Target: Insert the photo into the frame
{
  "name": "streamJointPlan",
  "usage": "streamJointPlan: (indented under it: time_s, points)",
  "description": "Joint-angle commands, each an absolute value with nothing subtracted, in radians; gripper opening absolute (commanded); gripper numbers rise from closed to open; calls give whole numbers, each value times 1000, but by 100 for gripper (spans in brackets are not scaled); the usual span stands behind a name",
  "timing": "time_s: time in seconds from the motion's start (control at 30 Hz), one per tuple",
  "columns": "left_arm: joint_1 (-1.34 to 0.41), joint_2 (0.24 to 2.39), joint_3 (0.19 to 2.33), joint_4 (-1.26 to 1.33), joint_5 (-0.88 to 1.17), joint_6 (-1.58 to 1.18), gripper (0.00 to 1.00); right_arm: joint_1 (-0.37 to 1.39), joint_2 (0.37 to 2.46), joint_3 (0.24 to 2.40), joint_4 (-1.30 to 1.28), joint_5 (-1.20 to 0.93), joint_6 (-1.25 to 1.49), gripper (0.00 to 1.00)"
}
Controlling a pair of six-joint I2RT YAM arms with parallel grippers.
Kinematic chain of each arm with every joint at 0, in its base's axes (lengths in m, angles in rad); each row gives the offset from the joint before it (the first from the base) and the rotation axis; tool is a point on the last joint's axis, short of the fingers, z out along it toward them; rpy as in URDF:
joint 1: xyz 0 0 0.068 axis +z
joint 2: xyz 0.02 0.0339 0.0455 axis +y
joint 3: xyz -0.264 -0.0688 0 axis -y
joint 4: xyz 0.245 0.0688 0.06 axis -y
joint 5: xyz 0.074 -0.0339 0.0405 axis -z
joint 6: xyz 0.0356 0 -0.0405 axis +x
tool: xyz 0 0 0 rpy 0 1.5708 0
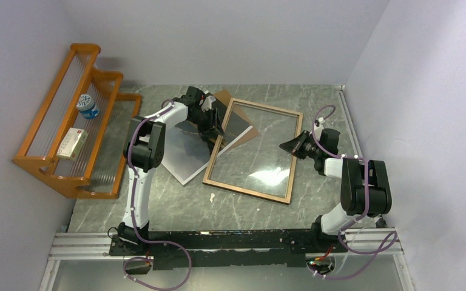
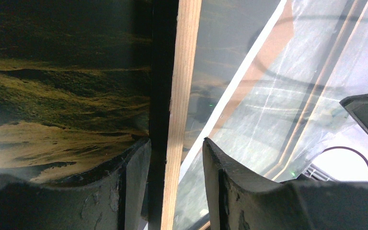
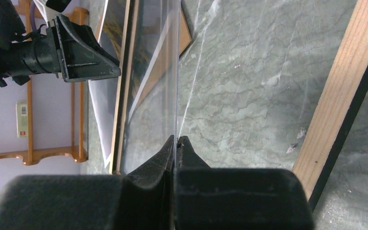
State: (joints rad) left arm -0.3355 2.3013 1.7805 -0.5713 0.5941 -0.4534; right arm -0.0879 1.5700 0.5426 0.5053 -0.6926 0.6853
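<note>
Top external: rack (image 1: 87,48) left; backing board (image 1: 223,98), pane (image 1: 261,167) overlap frame (image 1: 247,190).

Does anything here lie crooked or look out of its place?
Yes. The photo lies askew under the left rail of the frame: one corner shows inside it, the rest sticks out to the left.

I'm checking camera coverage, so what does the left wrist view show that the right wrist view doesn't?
Only the left wrist view: the jaws of the left gripper standing open astride the wooden rail of the frame. Only the right wrist view: the jaws of the right gripper shut on the edge of the clear pane, plus the orange rack. Both: the frame, the pane, the photo, and a glimpse of the other arm's gripper.
</note>
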Motion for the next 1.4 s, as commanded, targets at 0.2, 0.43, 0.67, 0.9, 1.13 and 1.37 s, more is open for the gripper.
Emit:
streamJointPlan:
  time_s: [0.2, 0.43, 0.67, 0.9, 1.13, 1.37]
  points:
    - [-351, 2332, 1759, -600, 554, -439, 51, -75, 1587, 568, 547, -701, 694, 23]
    - [-350, 2322, 1791, -629, 543, -425, 56, -58, 1568, 637, 381, -664, 666, 48]
    - [-347, 2306, 1829, -678, 521, -414, 69, -40, 1551, 754, 84, -551, 627, 71]
    - [-338, 2290, 1856, -709, 507, -426, 80, -40, 1523, 830, -129, -463, 626, 90]
    - [-326, 2278, 1865, -717, 507, -416, 82, -49, 1470, 901, -332, -370, 707, 91]
    - [-322, 2287, 1854, -713, 543, -409, 81, -49, 1437, 917, -451, -154, 653, 92]
